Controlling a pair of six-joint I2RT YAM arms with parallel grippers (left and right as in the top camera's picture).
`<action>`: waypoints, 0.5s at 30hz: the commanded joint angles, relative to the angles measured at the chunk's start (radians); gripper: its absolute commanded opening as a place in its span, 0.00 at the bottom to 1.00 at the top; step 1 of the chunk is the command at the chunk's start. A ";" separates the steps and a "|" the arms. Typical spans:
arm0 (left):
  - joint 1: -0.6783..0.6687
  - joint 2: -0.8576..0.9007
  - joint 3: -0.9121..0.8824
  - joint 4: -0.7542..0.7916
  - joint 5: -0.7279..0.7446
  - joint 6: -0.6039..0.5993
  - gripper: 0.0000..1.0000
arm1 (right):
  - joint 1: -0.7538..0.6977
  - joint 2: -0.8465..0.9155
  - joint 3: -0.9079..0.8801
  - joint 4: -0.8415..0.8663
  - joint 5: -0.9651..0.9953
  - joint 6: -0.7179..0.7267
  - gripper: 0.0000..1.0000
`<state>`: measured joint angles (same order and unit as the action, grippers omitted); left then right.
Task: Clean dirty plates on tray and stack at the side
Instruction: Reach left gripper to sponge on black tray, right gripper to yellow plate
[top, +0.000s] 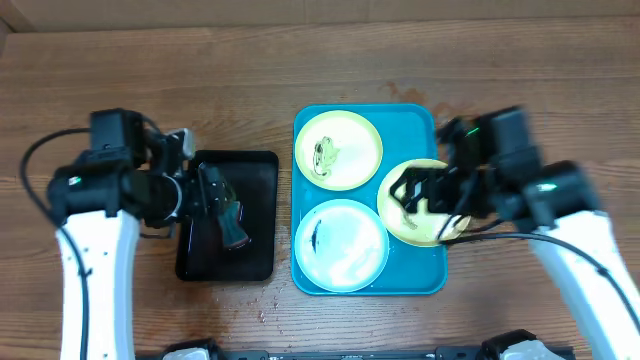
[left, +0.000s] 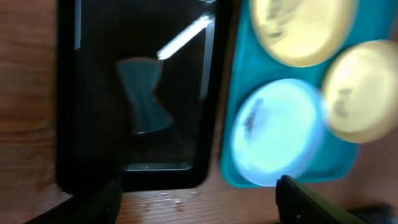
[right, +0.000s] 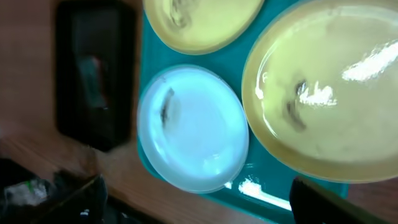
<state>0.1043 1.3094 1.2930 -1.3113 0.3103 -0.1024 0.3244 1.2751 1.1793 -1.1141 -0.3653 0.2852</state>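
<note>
Three smeared round shallow plastic plates (top: 341, 244) are found unstacked on the large turquoise rectangular plastic tray (top: 412, 119), with the right gripper (top: 428, 203) spread empty over the yellow-green-rimmed plate (top: 415, 225), presumably for pickup, and the left gripper (top: 210, 190) spread over the small black rectangular tray (top: 262, 170).

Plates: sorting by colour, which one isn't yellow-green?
The light-blue plate, at the bottom of the tray in the overhead view; both others have yellow-green rims.
</note>
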 joint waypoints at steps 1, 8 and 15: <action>-0.080 0.025 -0.132 0.077 -0.262 -0.160 0.77 | 0.040 0.001 -0.145 0.089 0.069 0.098 0.93; -0.126 0.109 -0.389 0.354 -0.351 -0.287 0.65 | 0.041 0.001 -0.264 0.171 0.074 0.104 0.85; -0.134 0.272 -0.434 0.550 -0.304 -0.286 0.41 | 0.041 0.001 -0.264 0.190 0.073 0.103 0.81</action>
<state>-0.0200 1.5192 0.8677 -0.8066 0.0032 -0.3679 0.3618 1.2888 0.9188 -0.9360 -0.3054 0.3809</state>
